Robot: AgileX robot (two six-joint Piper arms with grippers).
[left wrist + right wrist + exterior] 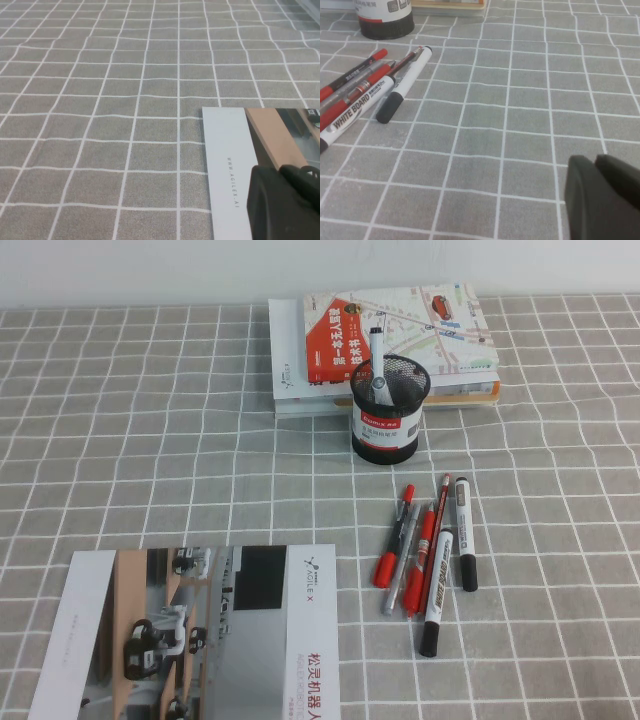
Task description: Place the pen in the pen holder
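We see the thick short marker with black cap and greyish-white barrel (465, 533) lying on the grey checked bench (150, 440), rightmost in a row of pens (415, 555), apart from the round black wire-mesh pen holder (389, 410), which holds another marker (378, 365). Only the wrist views show the left gripper (285, 205) over a brochure (230, 165) and the right gripper (602, 197) over bare cloth; both grippers' jaws are shut on nothing.

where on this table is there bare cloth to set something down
Bare cloth spreads left of the pen holder and books, above the brochure, and right of the pen. The pens there lie crowded. Left gripper and right gripper show only in wrist views.
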